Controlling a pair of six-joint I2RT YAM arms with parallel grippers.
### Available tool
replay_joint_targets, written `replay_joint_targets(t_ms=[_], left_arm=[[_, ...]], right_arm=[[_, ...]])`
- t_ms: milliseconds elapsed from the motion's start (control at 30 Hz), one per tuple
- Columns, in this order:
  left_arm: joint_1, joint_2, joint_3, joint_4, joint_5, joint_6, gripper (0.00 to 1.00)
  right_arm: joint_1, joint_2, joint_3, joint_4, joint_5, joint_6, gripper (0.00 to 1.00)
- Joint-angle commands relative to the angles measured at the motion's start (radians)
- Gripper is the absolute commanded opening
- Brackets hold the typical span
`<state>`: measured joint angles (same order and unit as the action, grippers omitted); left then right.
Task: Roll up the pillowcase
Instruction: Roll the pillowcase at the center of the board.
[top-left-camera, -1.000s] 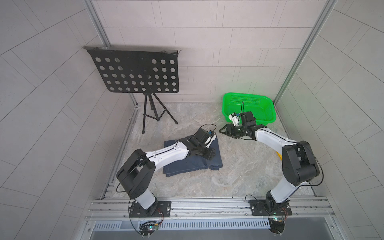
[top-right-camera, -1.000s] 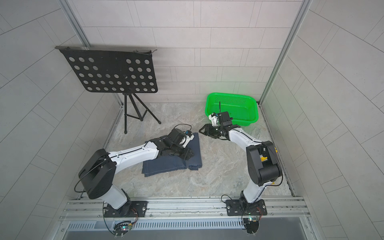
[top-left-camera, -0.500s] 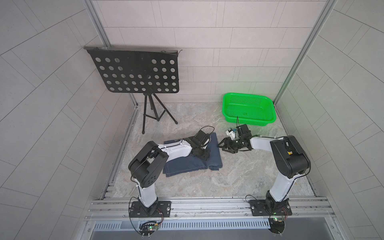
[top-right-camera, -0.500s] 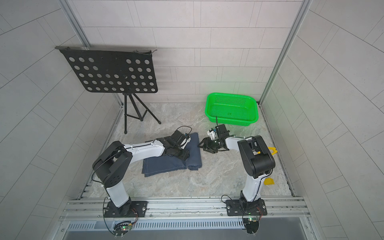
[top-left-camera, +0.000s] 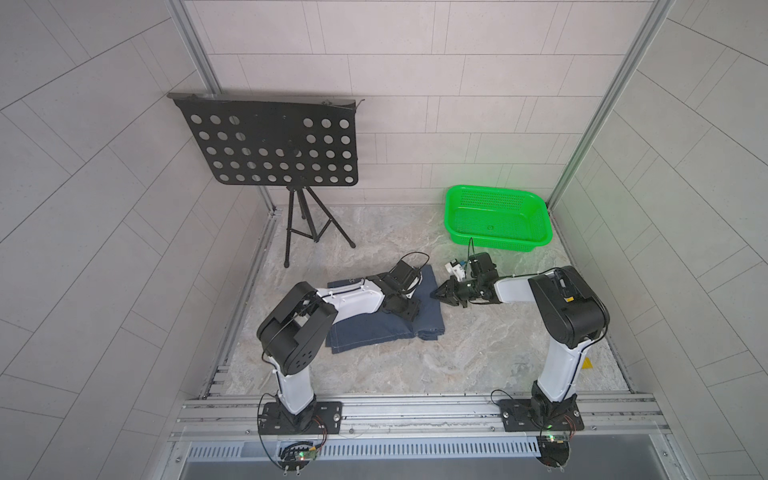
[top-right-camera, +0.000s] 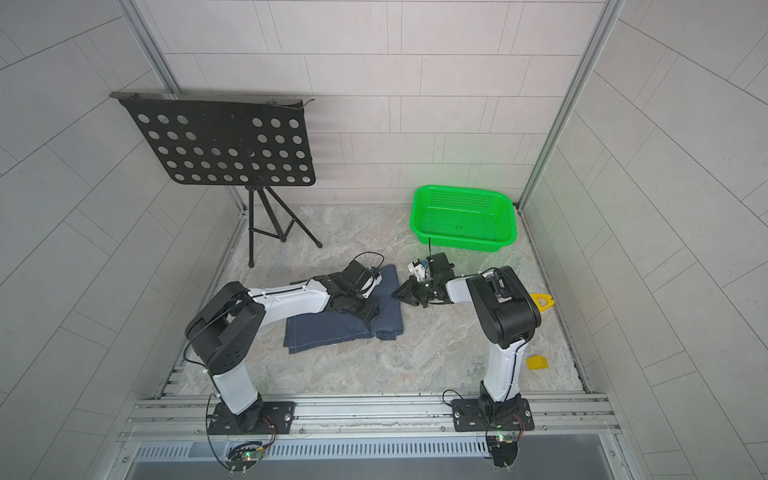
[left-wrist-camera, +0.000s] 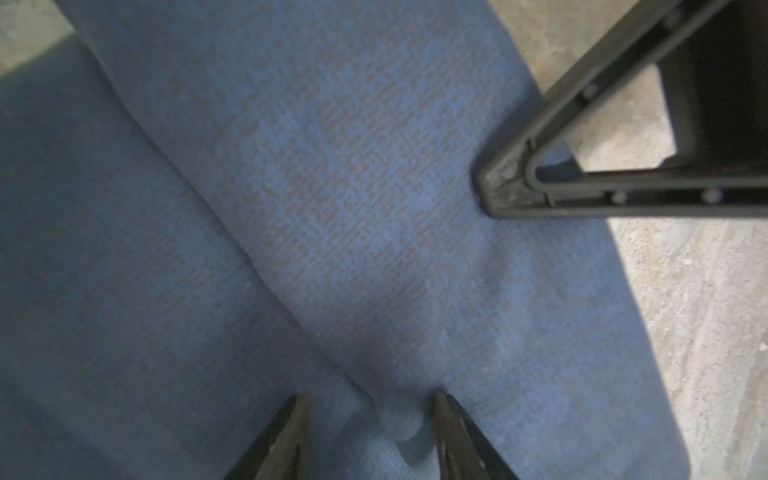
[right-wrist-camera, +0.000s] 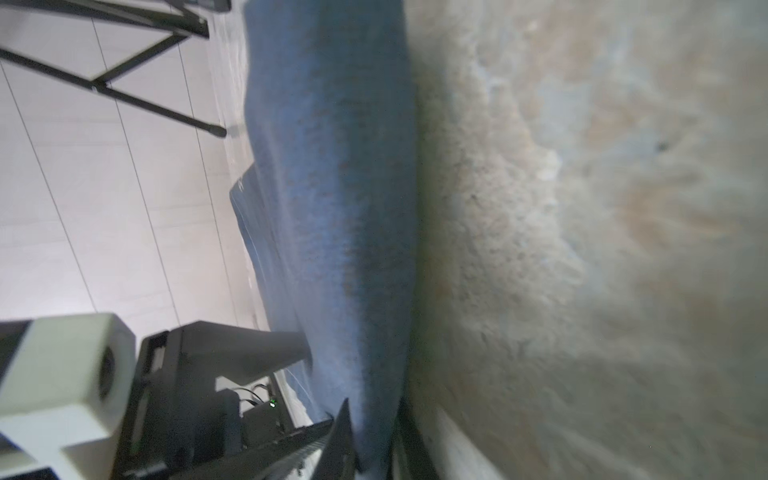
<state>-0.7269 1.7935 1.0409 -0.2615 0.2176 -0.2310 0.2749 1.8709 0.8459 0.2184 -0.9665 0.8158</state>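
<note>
Two sets of fingers are on the pillowcase (top-left-camera: 374, 332), which lies mid-frame in both top views on the marbled surface (top-left-camera: 478, 353). It is well apart from the green basket (top-left-camera: 496, 216) at upper right and the music stand (top-left-camera: 274, 141) at upper left. The cloth is a flat folded slab with a thick rounded fold along its right side; no tight roll shows yet.

The left fingers (left-wrist-camera: 286, 440) stand partly apart, their tips pressed down into the cloth with a small pucker between them, and they clamp nothing that I can see. The right fingers (right-wrist-camera: 340, 432) are pinched together on the cloth's right-hand edge, low against the surface.

I judge this to be the start of a turn, with the edge seized and the body pinned. Next, the right arm would need to lift that edge and carry it over toward frame left. The left fingers would have to clear out in time, or the fold will bunch.
</note>
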Motion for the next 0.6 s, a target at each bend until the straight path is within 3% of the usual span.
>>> replay_joint_targets(t_ms=[0,267,400,567], left_arm=[[0.004,-0.036,0.027,-0.050,0.014,0.009,0.57],[0.004,-0.180,0.031,-0.100,0.000,0.004,0.71],[0.024,-0.232,0.010,-0.111,-0.018,0.025,0.79],[0.088,-0.259,-0.044,-0.094,0.007,0.031,0.83]], right_arm=[[0.004,-0.053,0.029,-0.106,0.025,-0.072,0.01],[-0.022,-0.152,0.191,-0.717,0.289,-0.398,0.00],[-0.006,-0.200,0.252,-0.879,0.500,-0.399,0.00],[0.071,-0.239,0.297,-0.941,0.687,-0.324,0.02]])
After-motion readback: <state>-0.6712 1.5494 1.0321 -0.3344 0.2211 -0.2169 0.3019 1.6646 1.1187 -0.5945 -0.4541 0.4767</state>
